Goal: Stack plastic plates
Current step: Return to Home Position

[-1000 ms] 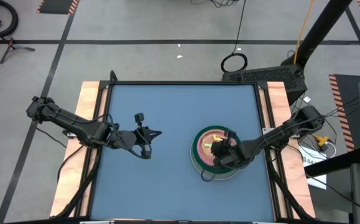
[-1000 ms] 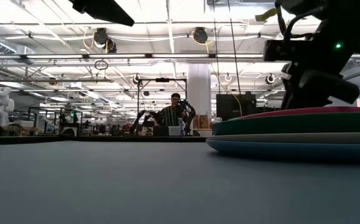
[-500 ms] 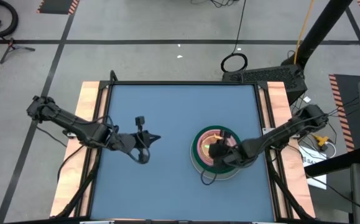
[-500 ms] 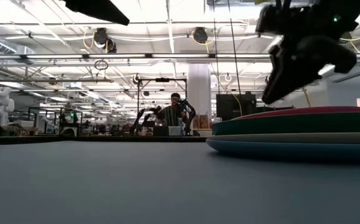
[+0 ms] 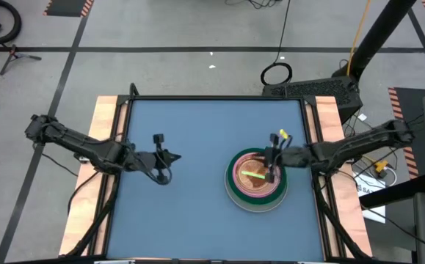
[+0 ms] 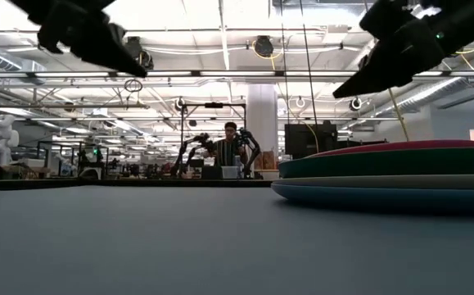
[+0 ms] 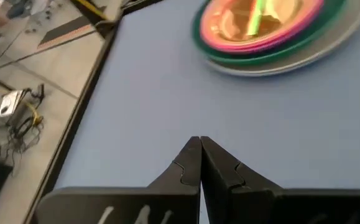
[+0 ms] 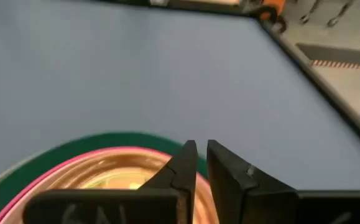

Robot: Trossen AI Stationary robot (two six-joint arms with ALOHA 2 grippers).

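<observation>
The plastic plates [image 5: 256, 180] sit in one stack right of the table's middle: a grey-white one over a blue one at the bottom, then green, pink, and a small translucent one with a green stripe [image 5: 254, 174] on top. The low view shows the stack's [image 6: 392, 176] edges resting flat on the table. My right gripper [image 5: 270, 173] hangs above the stack's right part, open by a narrow gap [image 8: 199, 148], touching nothing. My left gripper [image 5: 169, 156] is shut [image 7: 199, 140] and hovers over bare table left of the middle, pointing toward the stack [image 7: 260, 25].
The blue table top [image 5: 197, 125] lies bare around the stack, with wooden side rails [image 5: 106, 110] at left and right. Cables and equipment lie beyond the right rail [image 5: 377, 169]. In the low view a person [image 6: 230, 147] sits far behind the table.
My right gripper has risen off the top of the stack but stays above it. The stack stays as it was. My left gripper has shifted slightly toward the left edge.
</observation>
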